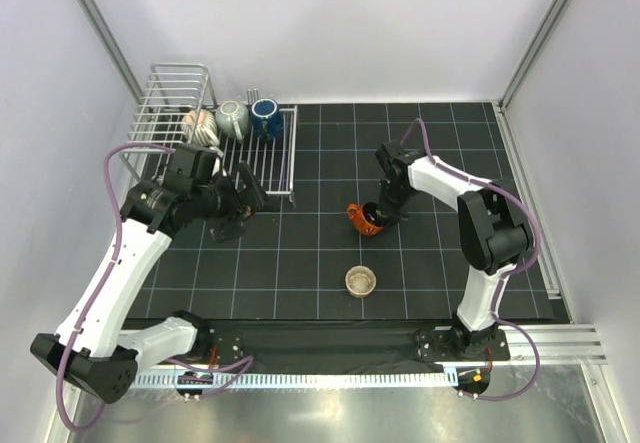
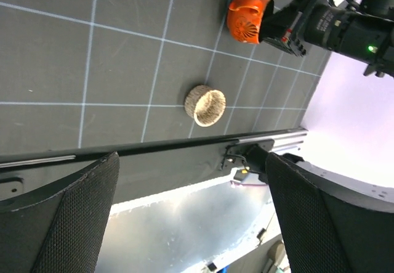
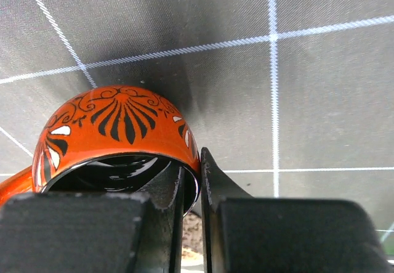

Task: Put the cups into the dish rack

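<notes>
My right gripper [image 1: 374, 216] is shut on the rim of an orange cup [image 1: 364, 219] with black patterns, one finger inside and one outside, still resting on the mat; it fills the right wrist view [image 3: 114, 134] and shows in the left wrist view [image 2: 248, 15]. A small tan cup [image 1: 361, 281] stands on the mat near the front, also in the left wrist view [image 2: 205, 105]. The silver wire dish rack [image 1: 262, 163] at the far left holds a ribbed cream cup [image 1: 203, 127], a pale green cup [image 1: 233, 118] and a dark blue cup [image 1: 266, 116]. My left gripper [image 1: 238, 206] is open and empty beside the rack's near edge.
The black gridded mat [image 1: 420, 153] covers the table. White walls enclose three sides. A metal rail [image 1: 560, 338] runs along the front edge by the arm bases.
</notes>
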